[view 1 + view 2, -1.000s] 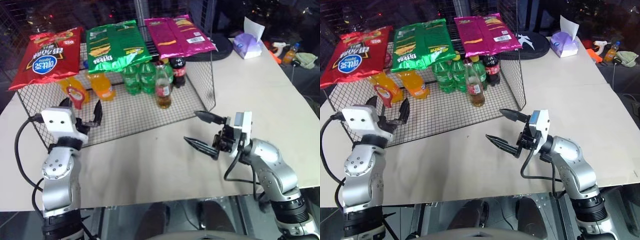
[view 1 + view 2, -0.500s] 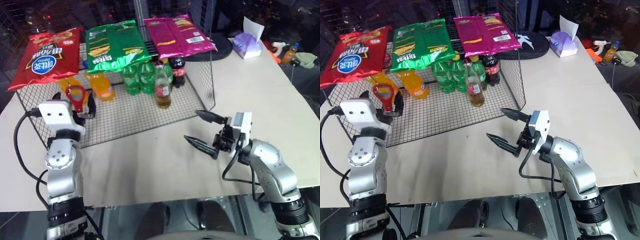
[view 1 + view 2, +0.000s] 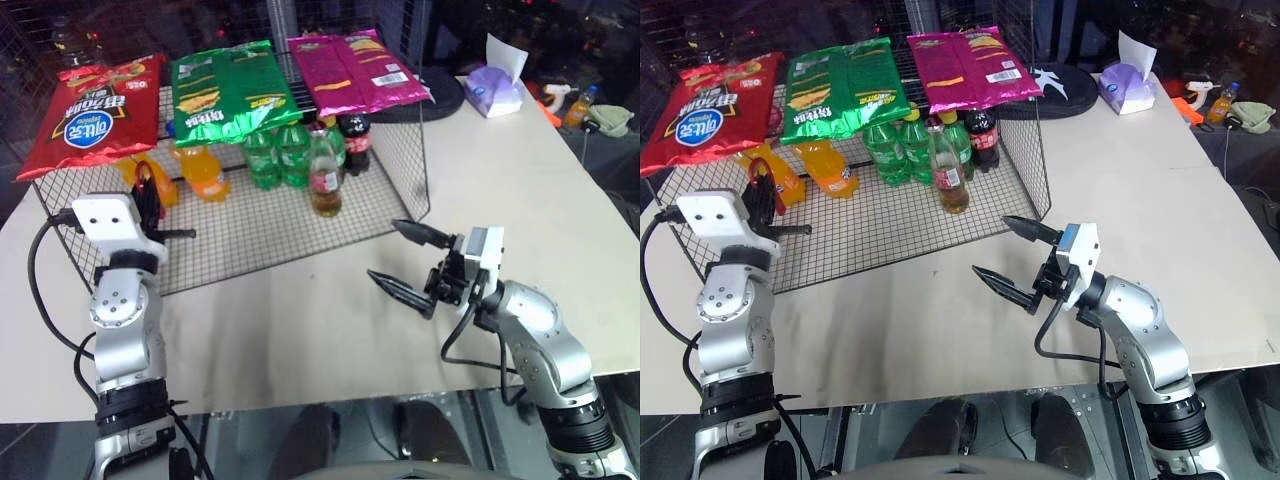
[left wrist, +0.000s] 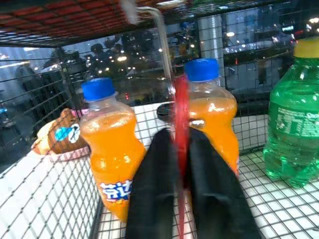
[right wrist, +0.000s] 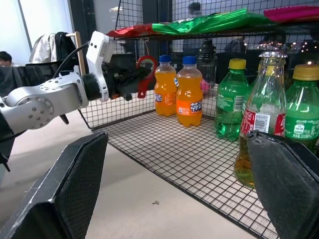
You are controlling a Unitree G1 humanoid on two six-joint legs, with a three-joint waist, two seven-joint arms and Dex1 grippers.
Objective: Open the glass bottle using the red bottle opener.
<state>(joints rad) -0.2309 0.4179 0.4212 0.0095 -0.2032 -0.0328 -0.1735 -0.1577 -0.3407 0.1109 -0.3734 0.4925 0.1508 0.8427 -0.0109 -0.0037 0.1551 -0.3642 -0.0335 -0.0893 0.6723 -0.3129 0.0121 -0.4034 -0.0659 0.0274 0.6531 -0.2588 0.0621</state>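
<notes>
The glass bottle [image 3: 325, 178] of amber liquid, with a red-and-white label, stands upright on the wire rack's lower shelf, in front of the green bottles; it also shows in the right wrist view [image 5: 255, 134]. At the rack's left end my left gripper [image 3: 150, 192] is shut on the red bottle opener [image 4: 180, 99], which stands edge-on between the two black fingers [image 4: 154, 174], in front of the orange bottles. My right gripper [image 3: 383, 252] hovers open over the table, right of the rack, pointing toward the left, with nothing in it.
The wire rack [image 3: 405, 170] carries red, green and magenta snack bags [image 3: 230, 90] on top. Under them stand two orange soda bottles [image 3: 205, 172], green bottles [image 3: 280, 155] and a dark cola bottle [image 3: 357, 132]. A tissue box [image 3: 495, 90] sits far right.
My left gripper, open a second ago, moved forward around the hanging red opener and shut on it; the opener turned edge-on. The right arm kept still.
</notes>
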